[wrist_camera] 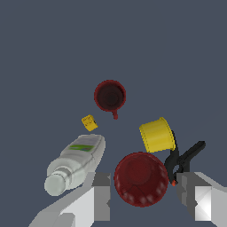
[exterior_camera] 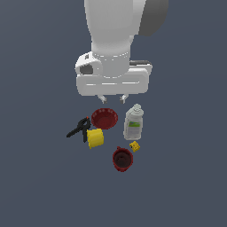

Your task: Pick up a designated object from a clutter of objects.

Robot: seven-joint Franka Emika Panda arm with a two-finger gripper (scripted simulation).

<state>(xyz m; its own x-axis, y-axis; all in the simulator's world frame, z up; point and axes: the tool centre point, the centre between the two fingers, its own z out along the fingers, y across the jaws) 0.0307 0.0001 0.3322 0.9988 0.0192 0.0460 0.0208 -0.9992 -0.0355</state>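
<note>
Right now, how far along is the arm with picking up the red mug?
Nothing is done yet: the red mug stands on the surface, untouched, beside the tiny yellow block. In hand: nothing. The tool is open and empty, hovering above the red bowl, not the mug. Left to do: travel past the bowl and the yellow cup to the mug, descend, close and lift.

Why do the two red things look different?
The mug is tall and narrow with a small side handle; the bowl is wide, shallow and has none. The mug sits apart by the tiny yellow block; the bowl lies under the open tool. Both are red, round and upright.
</note>
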